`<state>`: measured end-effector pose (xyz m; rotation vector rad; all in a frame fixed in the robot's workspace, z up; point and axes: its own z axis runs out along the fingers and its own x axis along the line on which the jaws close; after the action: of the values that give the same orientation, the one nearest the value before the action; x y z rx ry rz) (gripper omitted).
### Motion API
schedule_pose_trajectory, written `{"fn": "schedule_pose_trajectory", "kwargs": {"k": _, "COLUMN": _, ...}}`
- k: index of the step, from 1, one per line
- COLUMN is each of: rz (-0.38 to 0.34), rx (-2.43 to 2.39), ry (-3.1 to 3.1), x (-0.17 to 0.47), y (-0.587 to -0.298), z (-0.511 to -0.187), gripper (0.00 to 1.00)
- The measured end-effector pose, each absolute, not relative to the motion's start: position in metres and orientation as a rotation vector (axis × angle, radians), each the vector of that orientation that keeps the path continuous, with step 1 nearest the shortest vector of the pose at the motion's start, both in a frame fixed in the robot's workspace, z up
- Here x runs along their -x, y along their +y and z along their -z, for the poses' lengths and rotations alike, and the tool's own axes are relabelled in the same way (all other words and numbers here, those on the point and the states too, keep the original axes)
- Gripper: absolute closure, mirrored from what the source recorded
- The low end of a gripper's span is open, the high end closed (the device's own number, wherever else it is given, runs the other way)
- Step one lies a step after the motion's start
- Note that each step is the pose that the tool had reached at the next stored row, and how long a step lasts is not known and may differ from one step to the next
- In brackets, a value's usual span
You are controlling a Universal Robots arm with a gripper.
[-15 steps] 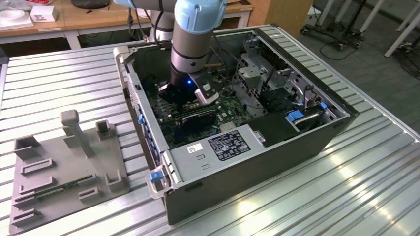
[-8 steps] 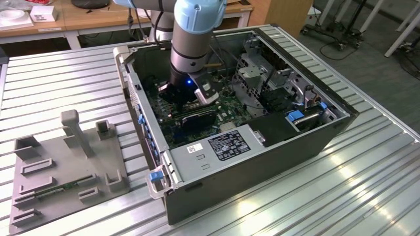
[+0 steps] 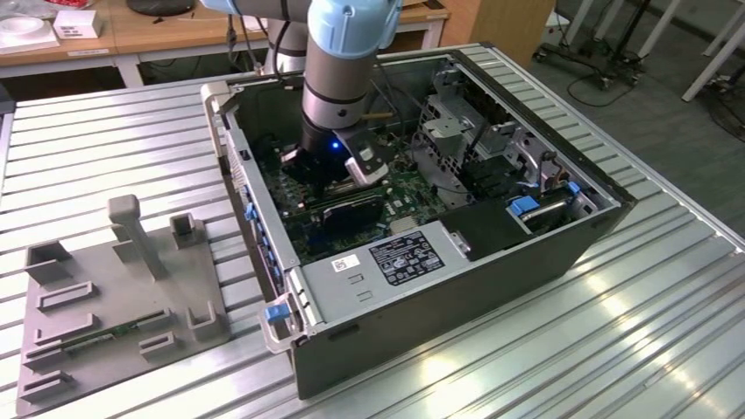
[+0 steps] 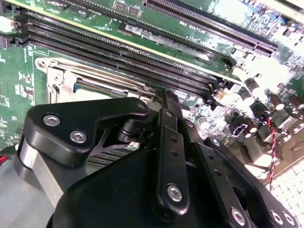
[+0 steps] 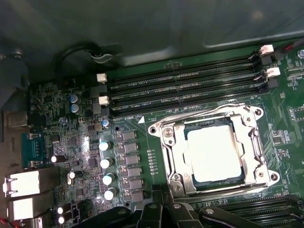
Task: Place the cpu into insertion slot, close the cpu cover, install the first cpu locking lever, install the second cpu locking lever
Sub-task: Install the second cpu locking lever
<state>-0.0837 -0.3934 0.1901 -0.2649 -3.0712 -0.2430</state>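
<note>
Cpu (image 5: 215,153) sits flat in the insertion slot (image 5: 173,183), framed by the cpu cover (image 5: 250,142). Just beside it hangs the gripper (image 4: 167,102); its jaws are shut.

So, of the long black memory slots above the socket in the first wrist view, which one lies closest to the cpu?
The lowest of the four memory slots, the one running directly along the cpu cover's upper edge; the others lie farther from the cpu.
</note>
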Motion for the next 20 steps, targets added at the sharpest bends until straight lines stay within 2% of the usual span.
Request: {"fn": "schedule_pose_trajectory", "kwargs": {"k": 20, "rz": 0.219, "rx": 0.266, "ry": -3.074, "x": 0.0834, "y": -0.3940, "z": -0.1973, "gripper": 0.89}}
